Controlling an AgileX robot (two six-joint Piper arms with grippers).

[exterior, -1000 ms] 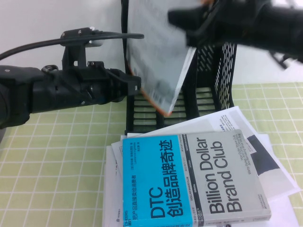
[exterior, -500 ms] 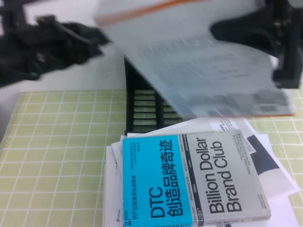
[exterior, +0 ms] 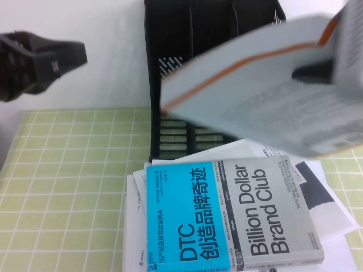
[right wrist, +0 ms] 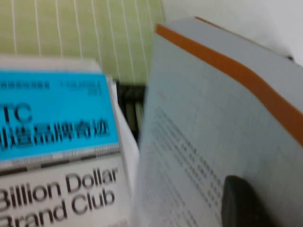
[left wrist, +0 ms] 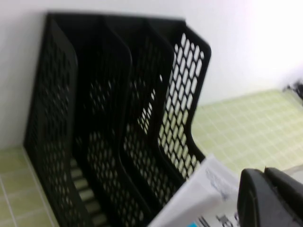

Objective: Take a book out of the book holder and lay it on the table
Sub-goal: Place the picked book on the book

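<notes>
While the right claw [exterior: 317, 71] grips the grey book [exterior: 266, 107] aloft, tilted, above the stacked books [exterior: 227, 212] on the desk [exterior: 68, 187], most of that claw is hidden. Left claw [exterior: 48, 59], beside the black holder [exterior: 187, 34]: closed.

Bright, even light; perhaps motion-blurred.

The grey book [exterior: 266, 102] is motion-blurred and hides most of the right end effector [exterior: 317, 71].
</notes>
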